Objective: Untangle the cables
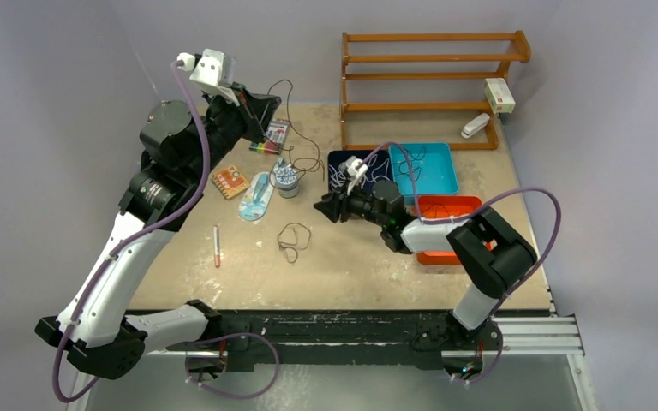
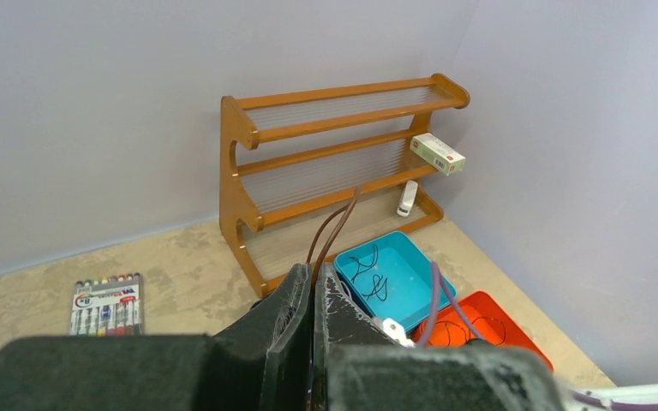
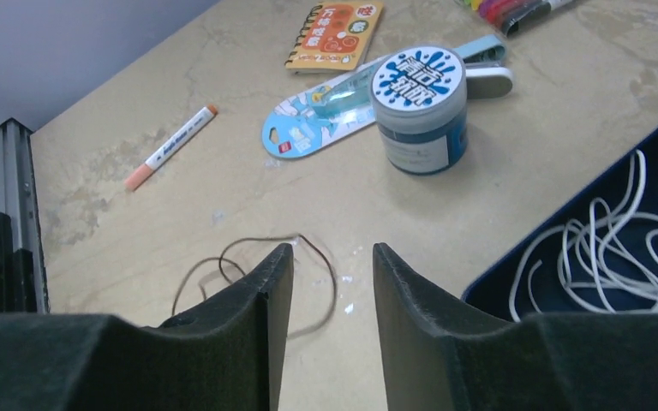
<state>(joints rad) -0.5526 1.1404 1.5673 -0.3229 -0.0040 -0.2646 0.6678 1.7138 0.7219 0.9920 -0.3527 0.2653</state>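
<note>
My left gripper [image 1: 263, 113] is raised at the back left and shut on a thin brown cable [image 2: 336, 224]. That cable [image 1: 296, 107] arcs up from the jaws and drops toward the jar. A second brown cable [image 1: 293, 241] lies in a loose loop mid-table. My right gripper [image 1: 320, 207] points left, its jaws open and nothing between them [image 3: 332, 250]. That loop [image 3: 240, 240] lies on the table just past its fingertips. White cables [image 3: 600, 257] lie in the dark blue tray [image 1: 336, 158]. Dark cables [image 2: 368, 276] rest in the teal tray [image 1: 441, 180].
An orange tray [image 1: 458, 205] holding dark cable sits under the right arm. A wooden rack [image 1: 433, 86] stands at the back with a small box [image 1: 499, 94]. Left of centre lie a jar [image 1: 288, 178], marker pack [image 1: 272, 137], booklet [image 1: 229, 181], blister pack [image 1: 255, 199] and pen [image 1: 217, 246].
</note>
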